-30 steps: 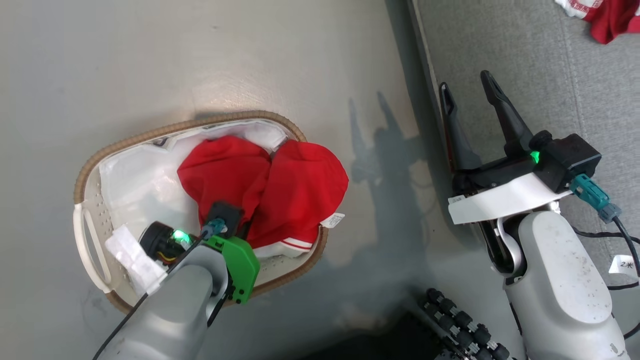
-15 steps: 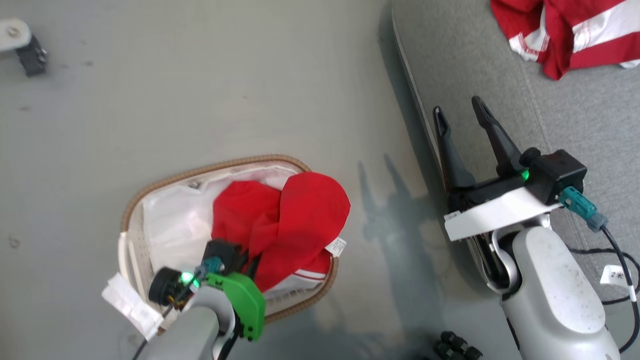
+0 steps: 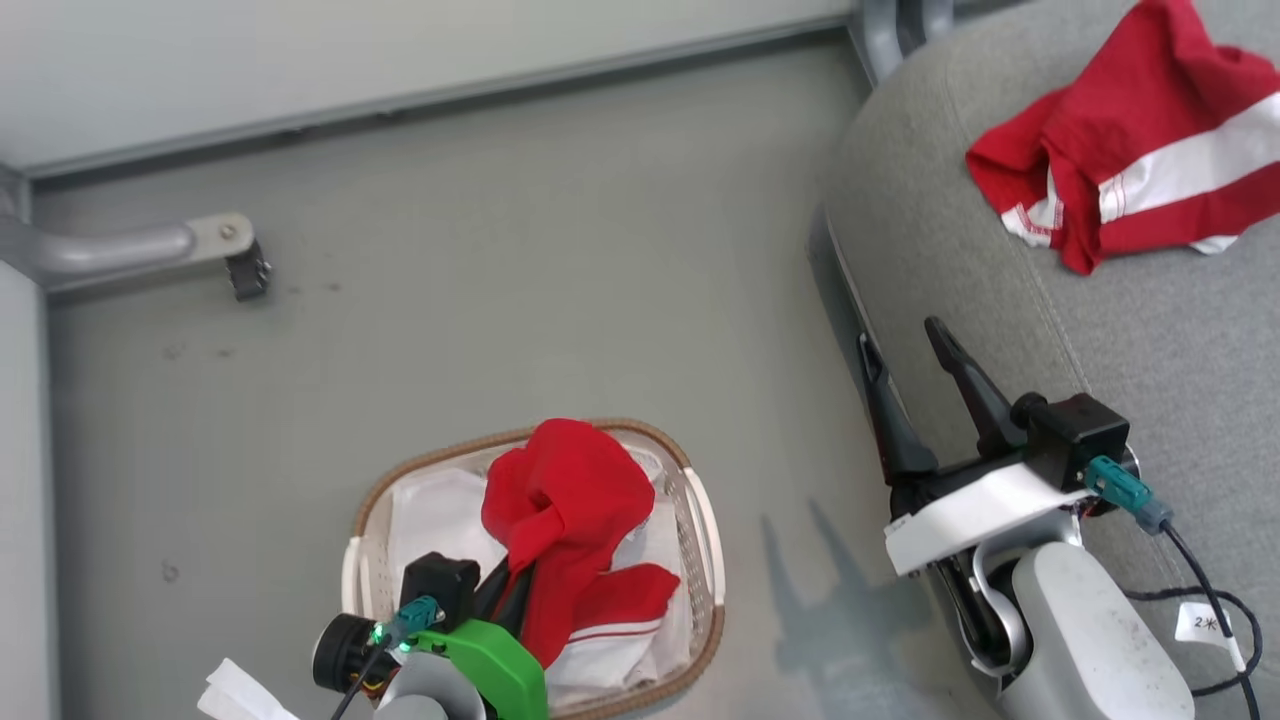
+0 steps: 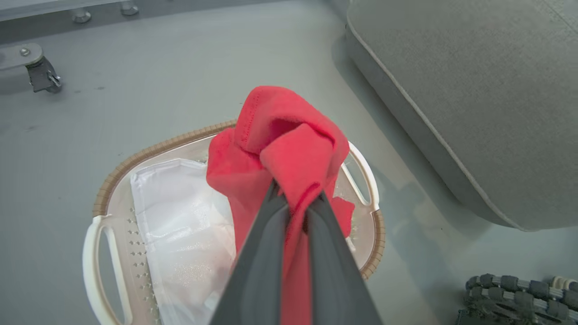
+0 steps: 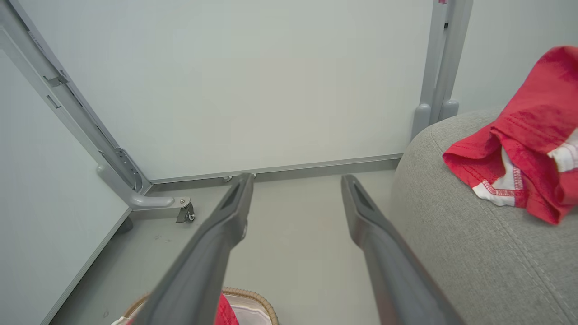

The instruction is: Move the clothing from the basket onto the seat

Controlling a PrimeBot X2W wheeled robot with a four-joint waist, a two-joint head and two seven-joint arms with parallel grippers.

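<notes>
**Left gripper pinches red garment over the basket; right gripper spread and empty**

The left gripper [image 4: 295, 195] has its two dark fingers pressed together on a fold of the red garment [image 4: 280, 135]. The cloth bunches up in a knot above the fingertips and hangs down between and past them. The bunch is over the basket [image 3: 440, 455], on the side nearer the seat [image 3: 1150, 330]. Lower down, red fabric with a white stripe [image 3: 610, 630] lies inside the basket against that same side. Whether it is one piece with the pinched cloth cannot be told. The white cloth liner [image 4: 176, 216] is bare on the basket's other side.

The basket stands on the grey floor [image 3: 500, 250], apart from the seat's front edge.

The right gripper [image 3: 900, 333] has its fingers spread wide with nothing between them. It hovers along the seat's edge, over the gap between floor and cushion.

A second red garment with a broad white stripe [image 3: 1130, 170] lies crumpled on the seat near its rounded far corner, well apart from both grippers.

A metal frame foot [image 3: 225, 240] rests on the floor by the wall.
</notes>
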